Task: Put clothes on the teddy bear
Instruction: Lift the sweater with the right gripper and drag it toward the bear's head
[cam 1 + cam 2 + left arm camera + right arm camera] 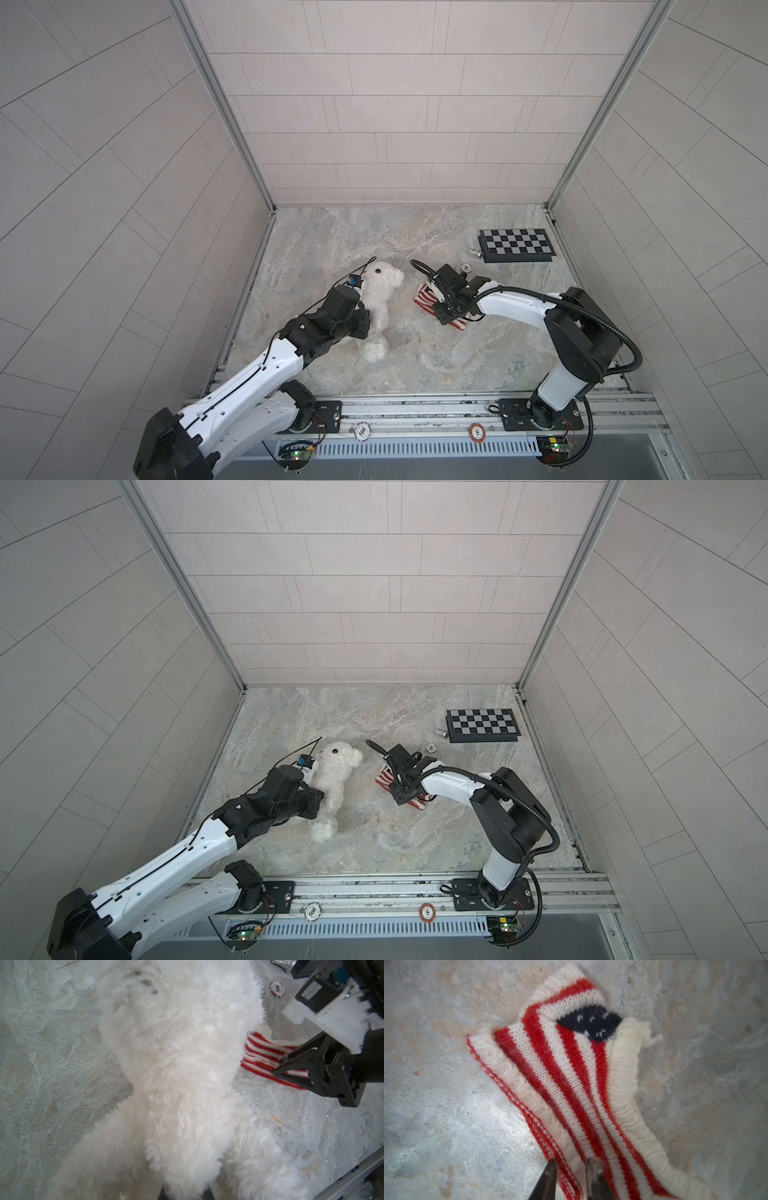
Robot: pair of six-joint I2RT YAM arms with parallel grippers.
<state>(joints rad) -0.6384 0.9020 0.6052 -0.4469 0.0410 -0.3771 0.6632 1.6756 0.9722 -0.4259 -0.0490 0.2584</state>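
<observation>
"Lying where, the teddy bear (380,299)?" Ana asks.

"Left of the middle of the marbled table (332,232), flat on the surface, with its head toward the far side and its feet toward the near edge," Ben says. "One dark eye shows in both top views."

"And the left gripper (365,326)?"

"It reaches in from the near left and meets the bear low on its body. Its jaws are clenched. In the left wrist view white fur fills nearly everything and only slivers of the fingers show, so the pinch seems to be on the bear's lower body, between the legs."

"What about the right gripper (572,1178)?"

"It stands over the sweater (424,297), which lies just right of the bear, apart from it. In the right wrist view the two fingertips (550,1178) sit close together, slightly apart over the knit hem, which lies flat. The red and white stripes run away from the tips toward a dark blue patch (591,1024) with white flecks."

"Anything else on the table?"

"A checkerboard (515,245) at the far right, a small silvery object (473,252) just beside its left edge, and a poker chip (465,268) just beyond the right gripper. On the near rail (415,409) rest a white chip (361,430) and an orange chip (477,432)."
</observation>
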